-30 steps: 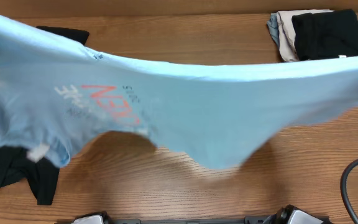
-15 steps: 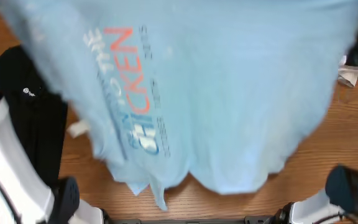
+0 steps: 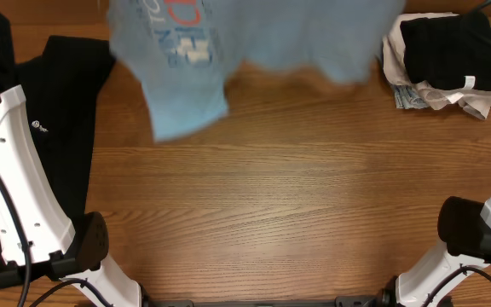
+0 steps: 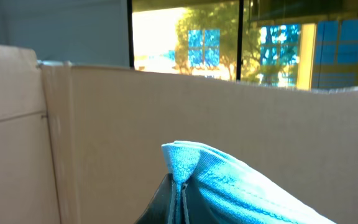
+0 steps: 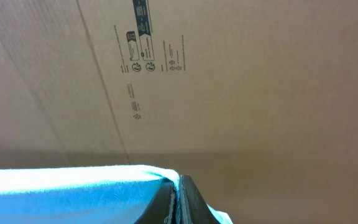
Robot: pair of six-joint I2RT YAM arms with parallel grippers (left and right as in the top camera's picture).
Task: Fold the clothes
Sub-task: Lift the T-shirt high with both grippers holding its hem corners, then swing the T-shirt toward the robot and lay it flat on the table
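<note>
Left claw (image 4: 179, 198): clenched on a bunched fold of the light blue short-sleeved T-shirt (image 4: 229, 180), right in front of the wrist camera.
Right claw (image 5: 178, 200): also clenched, pinching a flat edge of the same T-shirt.
T-shirt's place: it hangs between your two claws above the far part of the counter, blurred in the overhead view. The white and red lettering (image 3: 177, 34) sits toward the left.
Risk: each grip looks thin, so a quick swing could pull an edge free. You would then lay the shirt down crooked or bunched.
Second risk: the dangling left corner could drape over the neighbouring garment if you lower it where it hangs.
Near: the brown wooden counter (image 3: 271, 196) lies bare between the two arm bases.
Left, further out: a flat black garment with a small white logo (image 3: 66, 111) lies beside the shirt's hanging corner.
Far right: a folded pile of black and beige garments (image 3: 446, 51) sits just beside the shirt's right edge, narrowing your landing space.
Beyond: a brown cardboard wall (image 4: 104, 124).
</note>
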